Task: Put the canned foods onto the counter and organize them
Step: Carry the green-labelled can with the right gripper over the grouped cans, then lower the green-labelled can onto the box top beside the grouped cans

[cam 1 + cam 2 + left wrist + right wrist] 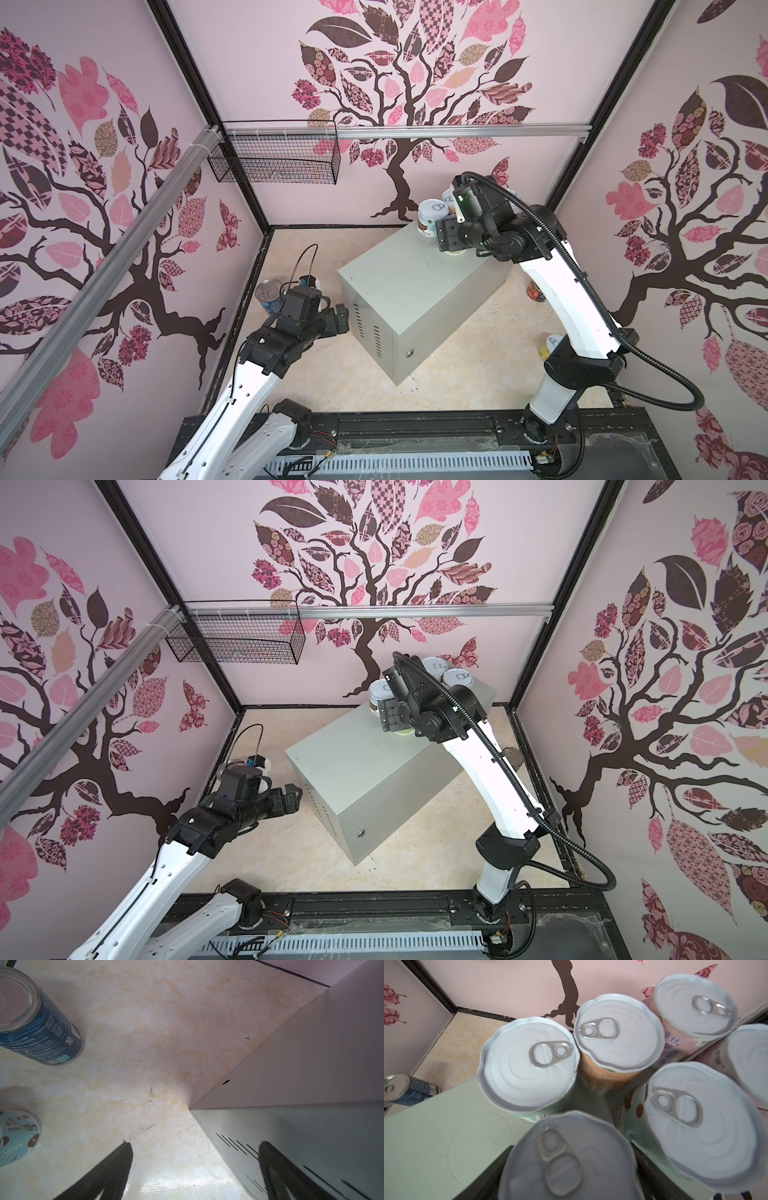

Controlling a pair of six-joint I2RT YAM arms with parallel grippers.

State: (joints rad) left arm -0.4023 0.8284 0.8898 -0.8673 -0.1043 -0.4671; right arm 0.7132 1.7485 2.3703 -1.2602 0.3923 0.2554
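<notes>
The counter (415, 286) (365, 771) is a light-grey metal box on the floor. Several short pull-tab cans (527, 1072) stand clustered at its far end, also visible in both top views (432, 218) (457, 679). My right gripper (572, 1153) (446, 241) straddles one more short can (566, 1167) standing on the counter beside the cluster; its lid hides where the fingers meet it. A tall blue can (39, 1022) (269, 296) and a short teal can (16, 1138) stand on the floor left of the counter. My left gripper (196, 1145) (338, 318) hangs open and empty near the counter's vented side.
A black wire basket (274, 160) hangs on the back-left rail. On the floor right of the counter, behind my right arm, are a dark can with red (536, 291) and a yellowish can (548, 347). Walls close in on three sides.
</notes>
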